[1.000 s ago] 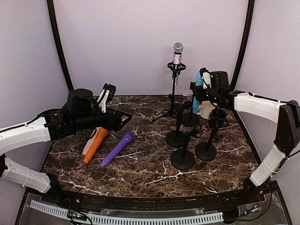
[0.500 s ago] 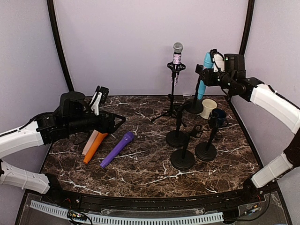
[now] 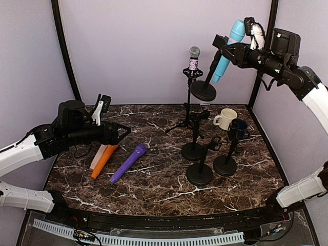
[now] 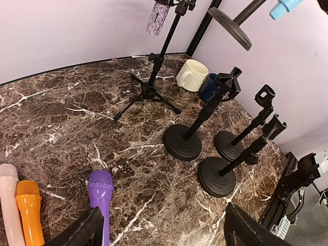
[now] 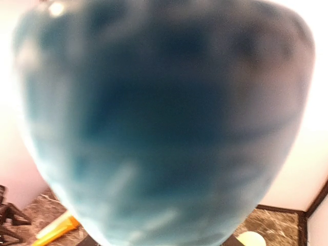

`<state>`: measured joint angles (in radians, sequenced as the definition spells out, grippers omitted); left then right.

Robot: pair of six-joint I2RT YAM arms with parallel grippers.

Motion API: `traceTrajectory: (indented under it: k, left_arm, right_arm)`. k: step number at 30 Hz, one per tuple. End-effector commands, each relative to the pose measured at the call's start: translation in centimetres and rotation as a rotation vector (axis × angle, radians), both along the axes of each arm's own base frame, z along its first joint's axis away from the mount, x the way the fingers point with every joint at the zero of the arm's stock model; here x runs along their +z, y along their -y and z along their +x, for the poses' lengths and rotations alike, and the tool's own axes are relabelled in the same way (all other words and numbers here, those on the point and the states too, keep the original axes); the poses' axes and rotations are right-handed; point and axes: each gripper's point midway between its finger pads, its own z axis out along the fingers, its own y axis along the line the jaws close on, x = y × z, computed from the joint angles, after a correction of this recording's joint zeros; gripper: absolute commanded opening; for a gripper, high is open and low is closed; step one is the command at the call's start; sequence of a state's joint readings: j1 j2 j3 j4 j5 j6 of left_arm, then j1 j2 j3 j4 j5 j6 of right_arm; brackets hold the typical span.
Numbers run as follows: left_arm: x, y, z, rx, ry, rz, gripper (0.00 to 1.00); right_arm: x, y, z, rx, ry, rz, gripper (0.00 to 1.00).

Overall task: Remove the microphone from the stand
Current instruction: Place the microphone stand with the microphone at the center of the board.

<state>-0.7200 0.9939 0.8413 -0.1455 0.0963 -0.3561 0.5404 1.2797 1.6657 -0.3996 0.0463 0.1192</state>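
Veined marble table [image 3: 154, 189] | right gripper [image 3: 248, 34] grips blue microphone [image 3: 224, 57] — round-based stand [image 3: 204, 91] aloft

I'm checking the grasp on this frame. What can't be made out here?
Right wrist view: the blue microphone fills the lens as a blur, hiding the right pincer.
Top view: where the microphone meets the lifted stand is too small to judge.
Left wrist view: the top edge cuts off the blue microphone and the glitter microphone's head. The dark blue mug sits mostly behind an empty stand.
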Motion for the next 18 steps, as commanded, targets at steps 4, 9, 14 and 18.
traceTrajectory:
  k: [4,9,14,18]
  left_arm:
    - [1.3,-0.9,-1.1,-0.004,0.007,-0.03,0.84]
    - [1.5,-1.4,-1.5,-0.012,0.003,-0.015,0.84]
    - [2.7,-1.2,-3.0,-0.101,0.058,-0.018,0.84]
    - [4.3,-1.7,-4.7,-0.168,0.17,-0.016,0.84]
  right_arm:
    - [5.1,-7.1,-6.6,0.373,0.079,0.17,0.0]
    - [1.2,-12.9,-10.5,0.538,0.012,0.11,0.0]
    - [-4.6,-17.2,-13.4,0.623,-0.037,-0.033,0.0]
    - [-9.7,-19.7,-15.0,0.666,-0.064,-0.124,0.0]
